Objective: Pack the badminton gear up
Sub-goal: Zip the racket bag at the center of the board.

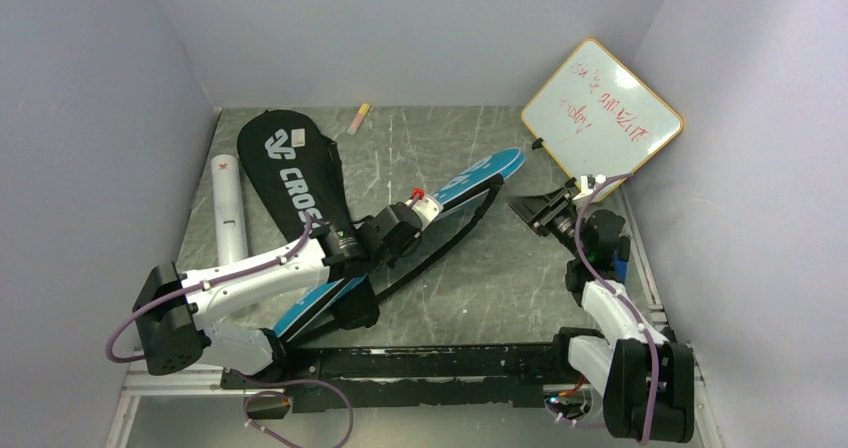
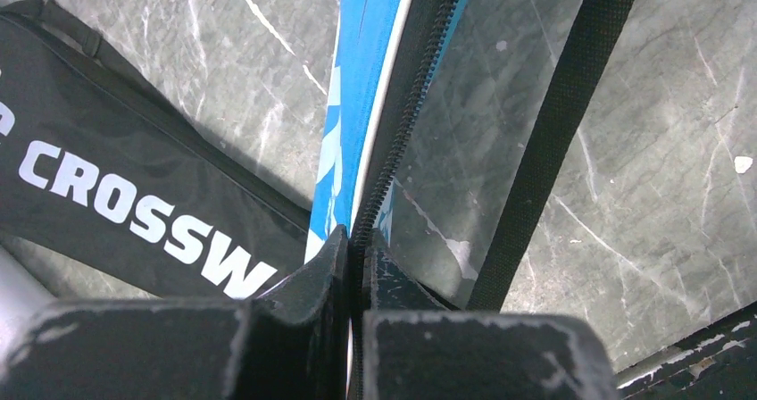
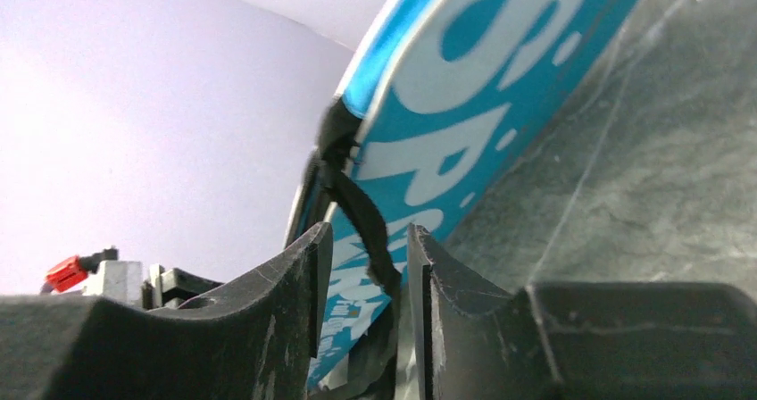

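Observation:
The blue "SPORT" cover [image 1: 480, 175] lies diagonally across the table and stands on edge. My left gripper [image 1: 428, 208] is shut on its black zipper edge [image 2: 403, 105], about midway along; the fingertips meet in the left wrist view [image 2: 357, 239]. My right gripper [image 1: 522, 210] is at the cover's far end, jaws slightly apart, with the black strap [image 3: 361, 217] and the cover's edge [image 3: 464, 123] ahead of them, not clamped. The black "CROSSWAY" cover [image 1: 295, 173] lies flat at the back left. The white tube [image 1: 229, 208] lies left of it. Rackets and shuttlecocks are out of view.
The wood-framed whiteboard [image 1: 602, 118] leans at the back right, just behind my right gripper. A small pink-yellow marker [image 1: 358, 118] lies by the back wall. The cover's long black strap [image 1: 450, 243] trails over the table. Grey walls close in left, back and right.

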`<state>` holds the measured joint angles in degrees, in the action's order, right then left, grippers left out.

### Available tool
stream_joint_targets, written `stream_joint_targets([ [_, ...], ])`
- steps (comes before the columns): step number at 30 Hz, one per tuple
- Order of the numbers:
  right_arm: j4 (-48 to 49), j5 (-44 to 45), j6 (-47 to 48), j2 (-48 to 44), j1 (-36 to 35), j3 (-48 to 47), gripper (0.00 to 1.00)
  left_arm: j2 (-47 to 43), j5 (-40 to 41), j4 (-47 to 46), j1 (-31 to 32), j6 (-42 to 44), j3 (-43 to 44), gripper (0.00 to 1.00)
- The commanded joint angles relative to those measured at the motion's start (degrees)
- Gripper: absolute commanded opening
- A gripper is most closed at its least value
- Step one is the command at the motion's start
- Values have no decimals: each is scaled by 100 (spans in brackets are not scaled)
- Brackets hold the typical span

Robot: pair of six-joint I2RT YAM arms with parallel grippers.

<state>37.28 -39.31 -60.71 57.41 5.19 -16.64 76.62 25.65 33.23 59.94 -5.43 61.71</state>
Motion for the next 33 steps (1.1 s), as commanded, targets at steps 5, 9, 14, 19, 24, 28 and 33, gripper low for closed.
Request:
stream_joint_targets([
  [5, 521, 116, -66, -198, 35, -229, 38, -313, -30, -311, -52, 11, 75, 5],
  [9, 731, 125, -230, 81, 35, -318, 34, -332, -63, -324, -62, 16, 62, 5],
  [14, 930, 104, -313, 306, 35, -366, 29, -294, -129, -328, -66, 33, 67, 5],
  [19, 1108, 95, -369, 478, 35, -366, 28, -236, -174, -299, -70, 42, 95, 5],
  [24, 1434, 26, -512, 711, 26, -357, 27, -226, -220, -308, -79, 43, 79, 5],
  [28, 1669, -51, -629, 915, 26, -359, 24, -197, -261, -313, -78, 51, 83, 5],
  [33, 2037, -133, -793, 1114, 26, -305, 24, -174, -315, -309, -88, 60, 84, 5],
])
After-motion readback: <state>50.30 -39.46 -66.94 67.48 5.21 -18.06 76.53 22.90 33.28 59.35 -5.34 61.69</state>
